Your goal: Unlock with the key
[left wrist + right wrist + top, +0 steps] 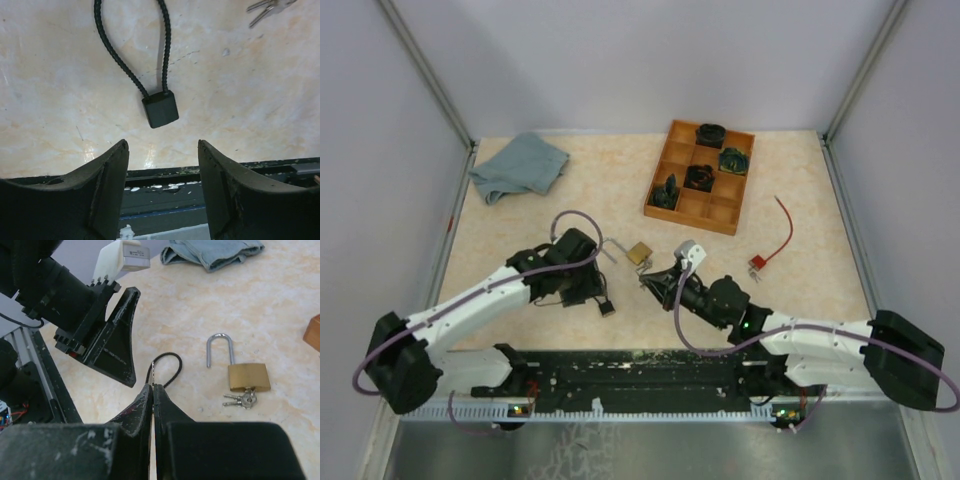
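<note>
Left gripper (162, 150) gaping wide, gripping nothing, hovering above black square cable lock (161, 109) | right gripper (153, 388) clamping shut on thin silver key (152, 372); brass padlock (248, 376) lying nearby, shackle (220, 336) open | risk: unheld cable lock sliding away while key is pushing in

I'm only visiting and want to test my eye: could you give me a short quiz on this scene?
1. True or false: the left arm's fingers stand apart, holding nothing.
2. What lies on the table just ahead of them? A) black cable lock B) spoon C) red cup
3. Fill in: the brass padlock's shackle is ____.
Key: 1 true; 2 A; 3 open.
</note>
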{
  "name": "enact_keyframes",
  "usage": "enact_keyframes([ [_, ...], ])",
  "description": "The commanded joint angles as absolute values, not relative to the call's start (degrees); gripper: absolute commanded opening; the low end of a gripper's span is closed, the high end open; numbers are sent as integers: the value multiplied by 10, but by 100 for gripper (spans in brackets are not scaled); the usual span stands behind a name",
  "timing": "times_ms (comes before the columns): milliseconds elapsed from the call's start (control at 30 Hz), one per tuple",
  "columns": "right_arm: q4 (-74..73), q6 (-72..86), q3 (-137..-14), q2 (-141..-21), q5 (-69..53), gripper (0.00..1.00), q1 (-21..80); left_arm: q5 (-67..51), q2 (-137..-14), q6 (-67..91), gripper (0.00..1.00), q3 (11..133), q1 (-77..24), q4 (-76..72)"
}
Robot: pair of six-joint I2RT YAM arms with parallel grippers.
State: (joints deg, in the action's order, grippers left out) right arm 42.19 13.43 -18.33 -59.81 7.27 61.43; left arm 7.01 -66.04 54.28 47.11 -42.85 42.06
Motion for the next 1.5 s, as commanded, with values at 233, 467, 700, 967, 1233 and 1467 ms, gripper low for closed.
enact_keyframes([
  [233,424,129,-151,-560,98,0,613,99,-859,553,65,558,-485,494],
  [467,422,110,-135,-544,97,0,613,122,-964,572,62,607,-490,506],
  [700,402,91,-128,-533,104,0,613,135,-1022,585,55,631,-490,516],
  [967,362,80,-148,-536,81,0,613,137,-989,612,21,617,-490,515],
  [1233,353,101,-196,-592,49,0,631,126,-846,626,0,617,-466,480],
  [1467,361,157,-235,-630,59,0,649,119,-747,636,0,605,-459,399],
])
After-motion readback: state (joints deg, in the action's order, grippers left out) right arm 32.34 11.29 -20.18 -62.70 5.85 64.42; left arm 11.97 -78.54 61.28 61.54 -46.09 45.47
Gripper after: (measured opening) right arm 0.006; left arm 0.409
